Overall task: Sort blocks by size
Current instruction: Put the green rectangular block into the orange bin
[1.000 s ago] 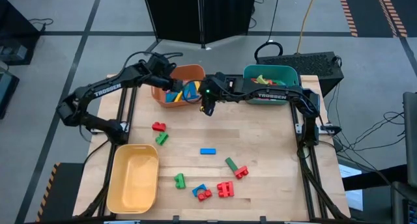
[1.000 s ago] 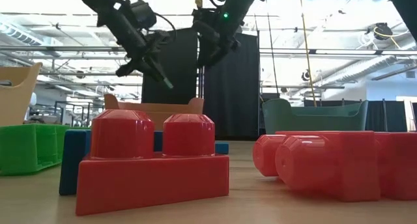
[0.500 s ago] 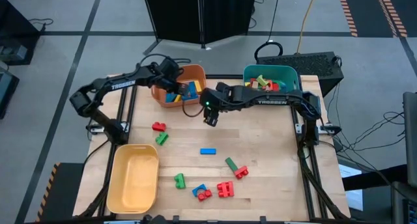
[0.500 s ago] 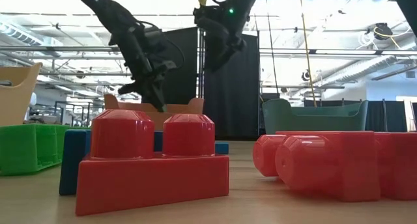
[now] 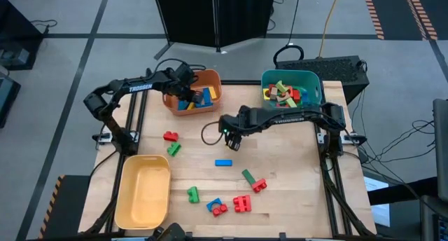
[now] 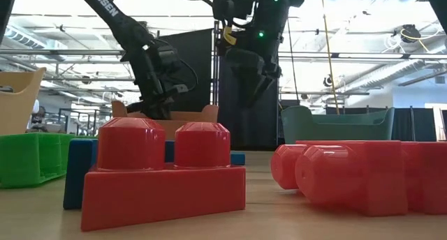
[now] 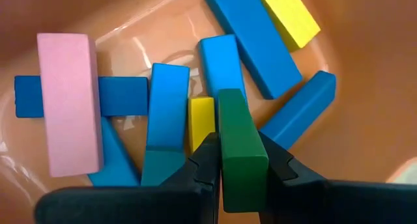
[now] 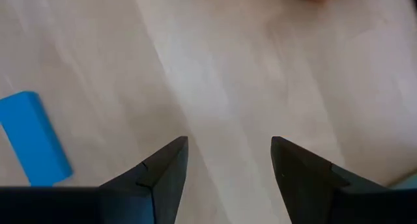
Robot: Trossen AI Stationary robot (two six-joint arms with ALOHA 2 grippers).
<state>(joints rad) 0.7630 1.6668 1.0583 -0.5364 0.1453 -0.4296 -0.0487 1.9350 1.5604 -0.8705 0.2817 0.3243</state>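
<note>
Left claw [image 7: 240, 165]: a green bar [image 7: 241, 142] is clamped between its fingers, held inside the orange bin [image 5: 211, 83]. Just beyond the fingertips, on the bin floor, a small yellow block [image 7: 201, 120] and several blue bars [image 7: 168, 103] are seen; a pink block [image 7: 68, 100] lies across one blue bar, off to one side. Farthest from the claw, a long blue bar [image 7: 251, 38] and a yellow bar [image 7: 288, 15] lie side by side.

Right claw [image 8: 228, 165]: fingers are held apart with nothing between them, pointed down at bare counter [image 8: 260, 68]. A blue block [image 8: 32, 142] lies near one finger. In the high view this claw [image 5: 234, 137] is placed over the middle of the counter, with that blue block [image 5: 223, 162] just in front of it. Farther on, toward the front edge, green and red blocks [image 5: 243, 203] lie scattered. Behind the claw, the teal bin [image 5: 315, 83] is seen, with more blocks in it. A yellow bin [image 5: 133, 199] stands at the front left, well apart.
</note>
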